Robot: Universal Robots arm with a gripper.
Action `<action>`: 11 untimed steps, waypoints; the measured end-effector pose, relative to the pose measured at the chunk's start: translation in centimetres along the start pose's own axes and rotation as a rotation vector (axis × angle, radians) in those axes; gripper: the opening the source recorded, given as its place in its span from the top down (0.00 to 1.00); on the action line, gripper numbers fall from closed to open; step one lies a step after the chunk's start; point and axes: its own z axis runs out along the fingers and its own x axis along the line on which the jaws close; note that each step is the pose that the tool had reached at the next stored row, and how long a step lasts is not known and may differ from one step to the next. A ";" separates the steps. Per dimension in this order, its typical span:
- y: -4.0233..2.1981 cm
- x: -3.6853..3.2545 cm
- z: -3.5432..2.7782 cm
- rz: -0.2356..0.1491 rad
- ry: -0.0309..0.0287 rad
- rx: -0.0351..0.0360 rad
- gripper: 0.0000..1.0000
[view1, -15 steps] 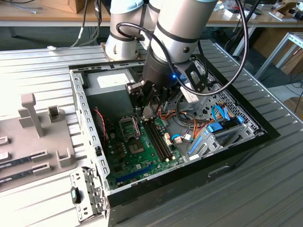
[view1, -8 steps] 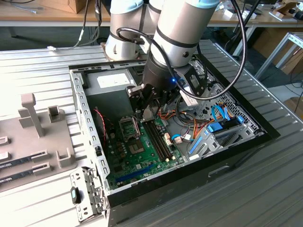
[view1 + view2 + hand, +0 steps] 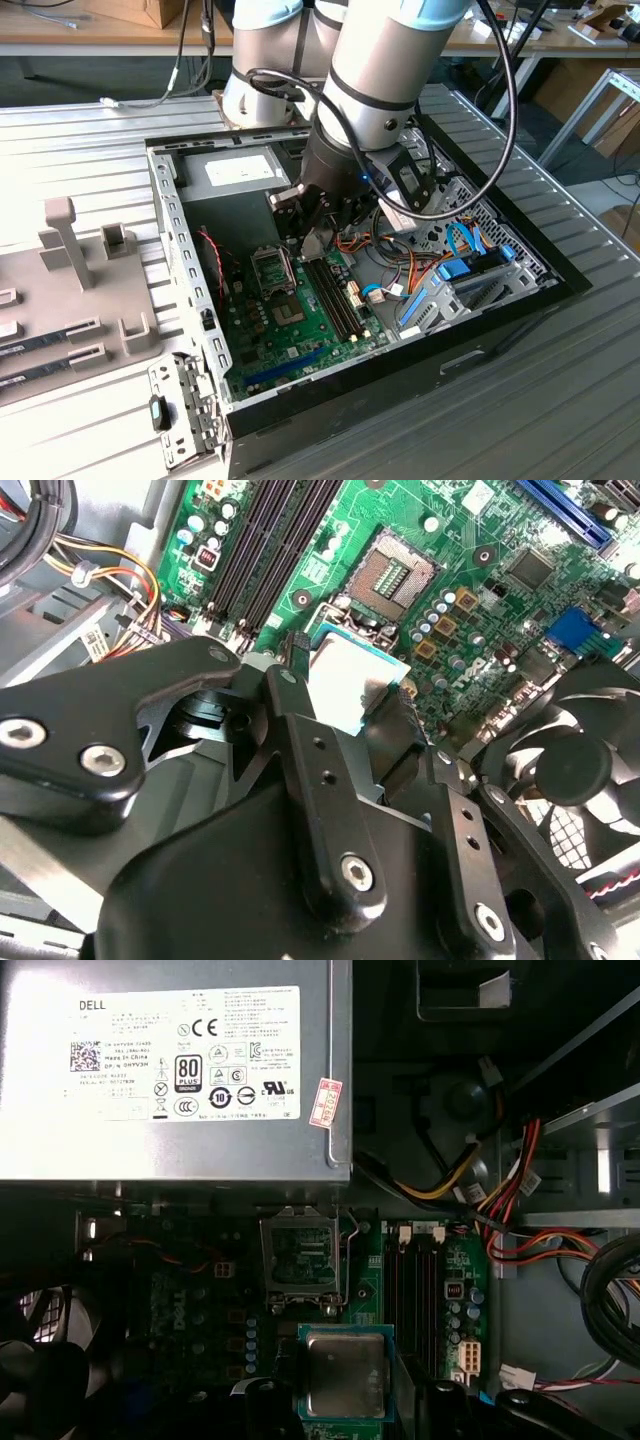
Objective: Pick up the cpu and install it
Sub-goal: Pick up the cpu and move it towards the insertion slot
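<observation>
Fingers (image 3: 400,730) on cpu (image 3: 345,680) edges (socket (image 3: 395,575) bare)

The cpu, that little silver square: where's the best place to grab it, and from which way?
Grab it by two opposite thin edges, coming down from above its flat top. The cpu is a thin, flat square, so its edges are probably the only parts to pinch. The gripper holds it just so, a finger on either side, above the green board.

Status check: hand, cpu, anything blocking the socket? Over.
Hand shut on the cpu. Not seated, held short of the socket. Socket empty, nothing seen between them.
</observation>
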 end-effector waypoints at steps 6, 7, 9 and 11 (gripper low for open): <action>-0.13 -0.02 0.44 0.000 0.0000 0.0000 0.53; -0.15 -0.02 0.51 0.000 0.0000 -0.0001 0.53; -0.19 -0.03 0.66 0.000 0.0000 0.0000 0.53; -0.22 -0.03 0.77 0.000 0.0000 0.0000 0.53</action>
